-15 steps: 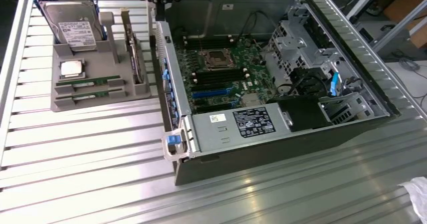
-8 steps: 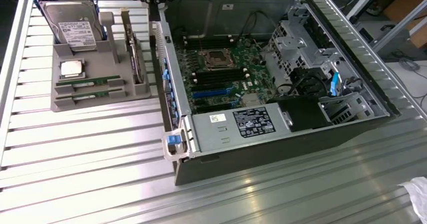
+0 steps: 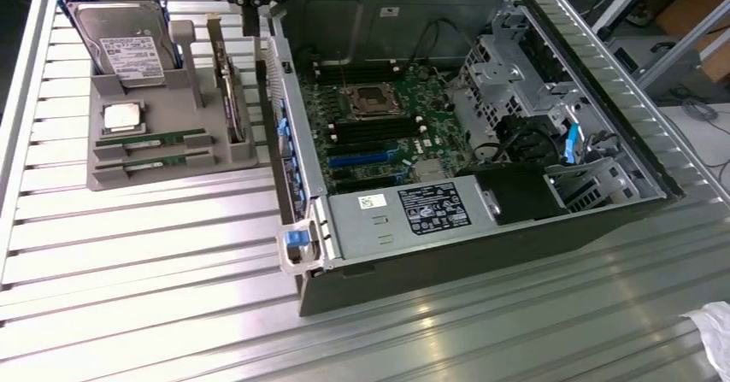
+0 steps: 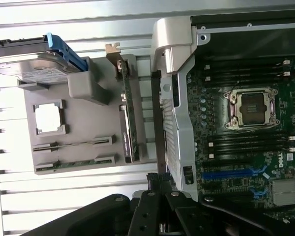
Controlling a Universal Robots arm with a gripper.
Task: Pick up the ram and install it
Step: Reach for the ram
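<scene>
Two alike green ram sticks, one (image 3: 150, 139) (image 4: 72, 144) and the other (image 3: 156, 161) (image 4: 74, 164), stand on edge in slots at the front of a grey holder (image 3: 171, 177) (image 4: 83, 98) on the exterior view's left. My gripper (image 3: 250, 25) (image 4: 155, 179) hangs shut and holds nothing, above the gap between the holder and the open computer case (image 3: 479, 228). It is well apart from both sticks. Inside the case, the motherboard's black memory slots (image 3: 371, 132) (image 4: 250, 143) lie beside the CPU socket (image 3: 371, 102) (image 4: 250, 108).
The holder also carries a silver hard drive (image 3: 120, 36) (image 4: 32, 64), a square CPU chip (image 3: 123, 117) (image 4: 48, 118) and an upright card (image 3: 234, 100) (image 4: 128, 123). The case's metal side wall (image 3: 285, 134) (image 4: 174, 98) rises between holder and motherboard. Ribbed aluminium table (image 3: 149, 271) surrounds everything.
</scene>
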